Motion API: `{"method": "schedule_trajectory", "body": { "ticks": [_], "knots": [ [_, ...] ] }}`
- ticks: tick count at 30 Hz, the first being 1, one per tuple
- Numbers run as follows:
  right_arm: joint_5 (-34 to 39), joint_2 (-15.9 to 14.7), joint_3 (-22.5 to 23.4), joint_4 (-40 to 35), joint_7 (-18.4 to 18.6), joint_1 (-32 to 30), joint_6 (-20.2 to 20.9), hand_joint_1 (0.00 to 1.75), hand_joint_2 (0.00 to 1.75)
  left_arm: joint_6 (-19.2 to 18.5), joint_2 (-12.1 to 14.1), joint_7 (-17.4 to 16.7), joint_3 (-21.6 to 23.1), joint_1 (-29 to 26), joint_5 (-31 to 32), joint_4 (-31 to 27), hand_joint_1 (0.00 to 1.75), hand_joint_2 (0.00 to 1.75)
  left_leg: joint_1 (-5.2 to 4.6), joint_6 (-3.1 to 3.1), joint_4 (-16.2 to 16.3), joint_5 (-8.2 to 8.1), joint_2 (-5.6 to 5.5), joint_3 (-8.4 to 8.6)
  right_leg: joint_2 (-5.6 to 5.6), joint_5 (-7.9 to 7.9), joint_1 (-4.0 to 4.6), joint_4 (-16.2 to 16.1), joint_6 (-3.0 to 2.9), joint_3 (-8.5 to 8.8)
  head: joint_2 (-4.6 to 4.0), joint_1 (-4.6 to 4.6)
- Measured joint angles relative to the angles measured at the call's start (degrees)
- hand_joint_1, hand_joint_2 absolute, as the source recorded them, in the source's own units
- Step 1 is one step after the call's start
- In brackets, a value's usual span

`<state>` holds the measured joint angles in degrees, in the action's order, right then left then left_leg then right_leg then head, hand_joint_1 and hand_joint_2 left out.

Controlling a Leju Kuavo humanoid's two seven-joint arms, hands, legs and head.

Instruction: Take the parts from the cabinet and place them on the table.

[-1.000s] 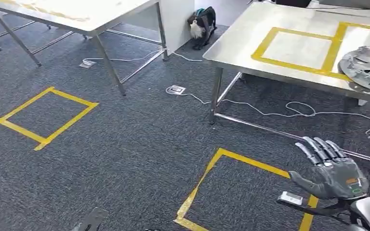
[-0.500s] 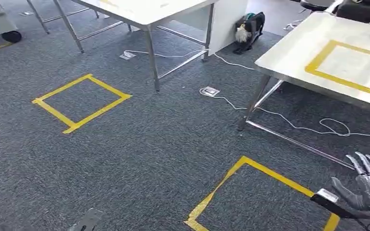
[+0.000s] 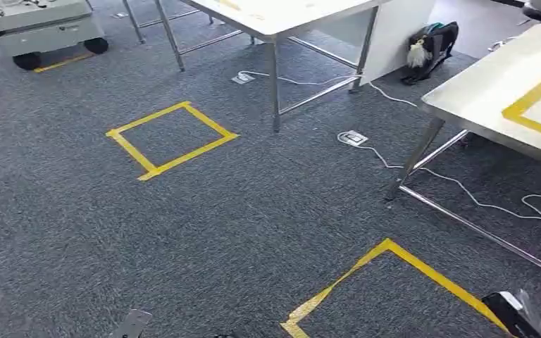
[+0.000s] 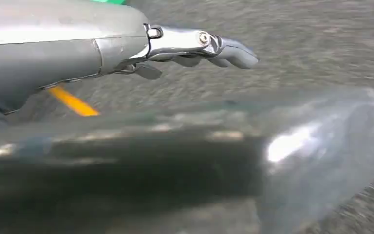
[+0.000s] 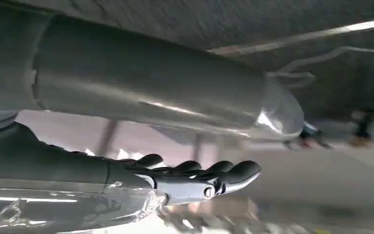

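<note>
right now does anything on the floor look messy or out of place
Loose white cables trail across the carpet and under the steel table, with a white power strip lying in the open and a second further back. A dark bag is slumped against the white panel. No spill or damage stands out.

The whole head view is sliding rightward across the frames: the camera is turning left, not the furniture moving. The steel table with yellow tape (image 3: 507,98) is slipping toward the right edge, and a white wheeled cart (image 3: 39,28) is coming into sight at the top left. The robot's right hand (image 3: 535,320) is dropping toward the bottom right corner.
</note>
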<state>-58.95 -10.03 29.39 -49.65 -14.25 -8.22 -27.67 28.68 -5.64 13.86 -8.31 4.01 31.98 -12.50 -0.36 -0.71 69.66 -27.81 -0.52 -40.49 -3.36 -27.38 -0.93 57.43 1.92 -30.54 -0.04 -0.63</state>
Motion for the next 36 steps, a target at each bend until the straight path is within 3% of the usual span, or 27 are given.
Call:
{"method": "schedule_trajectory", "body": {
  "ticks": [1,2,3,4,7,8,9,10,12,13,14,15,16,17,18,22,23,24,25,27,28,30,35,36],
  "knots": [
    [0.0,0.7,2.36,3.19,-0.42,0.71,-0.61,0.0,0.0,0.2,0.0,0.0,-0.13,-0.04,0.0,0.0,0.0,0.0,-0.07,0.21,-4.96,2.18,0.65,2.82,-0.64,-0.1,0.01,0.0,0.07,0.1,0.0,0.02],
    [-0.05,1.14,4.0,5.33,-0.59,1.35,-1.07,0.0,0.0,0.33,0.0,0.0,-0.24,-0.02,0.0,0.0,0.0,0.0,-0.22,0.5,-9.82,3.74,2.39,5.79,-1.31,-0.21,0.04,0.0,0.22,0.27,0.0,0.02],
    [-0.27,1.66,6.08,7.98,-0.59,1.67,-1.49,0.0,0.0,0.37,-0.07,0.0,-0.37,0.11,0.0,0.0,0.0,0.0,-0.93,0.69,-12.63,2.67,4.94,7.25,-2.01,-0.44,0.44,0.01,0.56,0.32,0.0,0.02],
    [-0.7,2.23,7.85,10.68,-0.46,1.88,-1.7,0.0,0.0,0.48,-0.26,0.0,-0.5,0.17,0.0,0.0,0.0,0.0,-0.71,1.2,-12.79,3.13,3.95,7.09,-2.49,-0.63,0.59,0.07,0.8,0.31,0.0,0.22],
    [-2.17,3.95,11.87,18.84,2.57,4.43,-1.81,0.0,0.0,0.48,-0.33,0.0,-1.16,-0.38,0.0,0.0,0.0,0.0,-0.49,1.79,-13.16,3.23,2.3,7.15,-3.74,-0.77,0.66,-0.58,1.55,1.31,0.0,0.09],
    [-2.38,4.69,13.19,20.81,3.78,4.53,-1.55,0.0,0.0,0.5,-0.59,0.0,-1.33,-0.49,0.0,0.0,0.0,0.0,-0.15,2.1,-13.42,3.46,1.82,7.47,-2.23,-1.41,0.52,-0.07,1.95,1.1,0.0,0.17],
    [-2.45,5.59,14.11,22.51,4.76,4.56,-0.85,0.0,0.0,0.63,-0.48,0.0,-1.53,-0.46,0.0,0.0,0.0,0.0,-0.04,2.21,-13.42,3.44,1.18,7.49,0.58,-2.91,0.48,2.01,2.11,0.26,0.0,0.46],
    [-2.45,6.18,15.0,24.11,5.66,4.55,-0.26,0.0,0.0,0.65,-0.5,0.0,-1.59,-0.31,0.0,0.0,0.0,0.0,-0.05,2.67,-13.42,3.53,0.59,7.37,2.17,-5.19,0.34,6.21,2.13,-1.79,0.0,0.59],
    [-2.41,7.65,16.82,26.99,7.09,4.8,0.77,0.0,0.0,0.63,-0.66,0.0,-1.73,-0.29,0.02,0.0,0.0,0.0,-0.15,2.78,-13.39,3.58,-0.86,7.25,3.18,-8.94,0.41,15.73,2.16,-6.56,0.0,0.74],
    [-2.38,8.37,17.63,27.86,7.63,4.86,1.67,0.0,0.0,0.63,-0.7,0.0,-1.86,-0.45,0.02,0.0,0.0,0.0,-0.15,2.77,-13.38,3.59,-1.61,7.26,3.26,-9.2,0.4,18.04,2.11,-8.02,0.0,0.81],
    [-2.3,9.26,18.28,28.6,8.15,4.98,2.45,0.0,0.0,0.63,-0.7,0.0,-1.97,-0.6,0.04,0.0,0.0,0.0,-0.12,2.73,-13.36,3.61,-2.36,7.31,3.26,-7.87,0.38,17.2,2.03,-7.96,0.0,0.77],
    [-2.27,9.9,18.66,29.13,8.44,5.15,2.8,0.0,0.0,0.63,-0.7,0.0,-2.01,-0.65,0.02,0.0,0.0,0.0,-0.08,2.67,-13.35,3.64,-3.08,7.35,3.31,-5.56,0.3,14.05,1.98,-6.7,0.0,0.83],
    [-2.25,10.51,19.14,29.71,8.74,5.3,3.02,0.0,0.0,0.63,-0.72,0.0,-2.1,-0.65,0.04,0.0,0.0,0.0,-0.01,2.55,-13.32,3.71,-3.89,7.43,3.81,-2.7,0.14,8.84,1.95,-4.31,0.0,0.76],
    [-2.12,10.91,19.51,30.09,8.81,5.44,3.08,0.0,0.0,0.63,-0.74,0.0,-2.16,-0.6,0.04,0.0,0.0,0.0,0.04,2.3,-13.24,3.71,-4.63,7.46,5.54,-0.42,-0.2,3.73,2.06,-1.81,0.0,0.83],
    [-1.99,11.47,20.04,30.61,9.07,5.75,3.3,0.0,0.0,0.63,-0.74,0.0,-2.29,-0.51,0.04,0.0,0.0,0.0,-0.17,1.88,-13.03,3.74,-5.25,7.25,8.51,-0.86,-0.5,0.78,2.06,-0.42,0.0,0.79],
    [-0.96,13.57,21.58,31.59,9.14,6.57,4.09,0.0,0.0,0.66,-0.74,0.26,-2.71,-0.81,0.02,0.0,0.0,0.0,0.39,0.43,-13.18,4.39,-7.62,6.48,6.46,-0.52,0.11,0.38,0.54,0.18,0.0,0.7],
    [-0.68,14.34,21.87,31.72,9.09,6.89,4.09,0.0,0.0,0.66,-0.7,0.28,-2.88,-0.9,0.02,0.0,0.0,0.0,0.45,0.29,-12.72,4.0,-6.81,6.34,5.52,-0.08,-0.19,0.01,-0.08,0.27,0.0,0.7],
    [-0.55,14.75,22.24,31.86,9.05,7.12,4.22,0.0,0.0,0.66,-0.72,0.33,-2.95,-0.87,0.0,0.0,0.0,0.0,0.03,0.09,-10.87,2.38,-3.57,5.51,5.07,-0.03,-0.1,-0.05,-0.36,0.3,0.0,0.37],
    [-0.5,15.32,22.59,32.12,8.96,7.16,4.62,0.0,0.0,0.66,-0.81,0.42,-2.97,-0.66,0.0,0.0,0.0,0.0,0.02,-0.18,-7.21,0.1,-1.76,3.71,4.32,-0.05,0.05,-0.05,-0.58,0.27,0.0,0.06],
    [-0.46,15.89,22.96,32.58,8.88,7.12,5.05,0.0,0.0,0.66,-1.05,0.59,-2.97,-0.38,0.02,0.0,0.0,0.0,0.23,-0.45,2.55,-4.24,-0.31,-0.93,2.43,-0.18,0.31,-0.04,-0.78,0.22,0.0,0.13],
    [-0.44,16.17,23.18,32.71,8.86,7.19,5.12,0.0,0.0,0.66,-1.11,0.61,-2.97,-0.4,0.02,0.0,0.0,0.0,0.28,-0.5,5.52,-4.93,-0.18,-2.33,1.56,-0.23,0.37,-0.03,-0.81,0.2,0.0,0.13],
    [-0.39,16.37,23.33,32.88,8.79,7.35,5.18,0.0,0.0,0.66,-1.11,0.63,-2.99,-0.56,0.0,0.0,0.0,0.0,0.31,-0.48,4.95,-3.73,-0.15,-1.94,0.65,-0.27,0.39,-0.03,-0.81,0.24,0.0,0.11],
    [-0.39,16.43,23.36,32.9,8.77,7.38,5.2,0.0,0.0,0.66,-1.11,0.61,-3.02,-0.59,0.0,0.0,0.0,0.0,0.32,-0.47,4.37,-3.29,-0.14,-1.68,0.5,-0.28,0.39,-0.03,-0.8,0.24,0.0,0.09],
    [-0.42,16.61,23.51,33.01,8.61,7.54,5.4,0.0,0.0,0.66,-1.09,0.65,-3.04,-0.66,0.0,0.0,0.0,0.0,0.32,-0.39,0.87,-1.15,0.03,0.19,-0.16,-0.38,0.39,-0.02,-0.74,0.3,0.0,0.11]
  ]
}}
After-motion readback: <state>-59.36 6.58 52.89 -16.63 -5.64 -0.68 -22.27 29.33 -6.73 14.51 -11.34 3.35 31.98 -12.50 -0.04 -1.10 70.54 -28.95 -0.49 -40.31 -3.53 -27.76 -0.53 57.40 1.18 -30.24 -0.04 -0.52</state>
